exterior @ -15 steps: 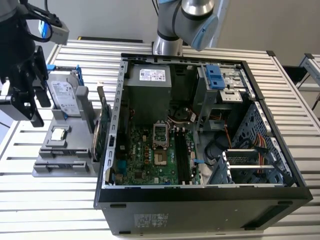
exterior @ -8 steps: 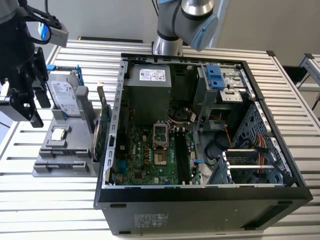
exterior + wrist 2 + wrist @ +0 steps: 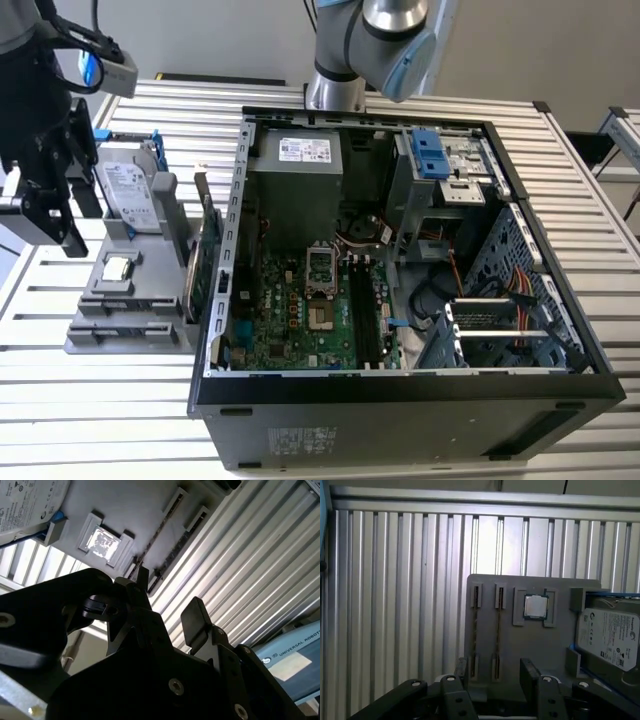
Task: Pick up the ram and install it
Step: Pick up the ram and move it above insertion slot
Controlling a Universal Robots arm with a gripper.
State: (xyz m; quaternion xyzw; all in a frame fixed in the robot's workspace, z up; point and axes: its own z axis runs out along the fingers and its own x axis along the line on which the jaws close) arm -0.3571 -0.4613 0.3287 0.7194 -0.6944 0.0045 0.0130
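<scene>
Two thin ram sticks stand on edge in the slots of a grey holder point(image 3: 555, 645), side by side: one ram stick point(image 3: 475, 630) and a second point(image 3: 498, 630). In the second wrist view the same ram point(image 3: 161, 529) shows as dark thin lines. My black gripper point(image 3: 495, 675) hangs above the holder, open, its fingers point(image 3: 529, 676) apart from the sticks and nothing between them. In the exterior view the gripper point(image 3: 72, 225) is at the far left, above the holder point(image 3: 125, 335). The motherboard's black slots point(image 3: 366, 322) lie inside the open computer case point(image 3: 400, 395).
A silver CPU chip point(image 3: 536, 606) and a hard drive point(image 3: 609, 637) also sit on the holder. A green expansion card point(image 3: 205, 262) stands between holder and case. The ribbed metal table point(image 3: 100, 420) spreads around. The arm's base point(image 3: 335, 90) stands behind the case.
</scene>
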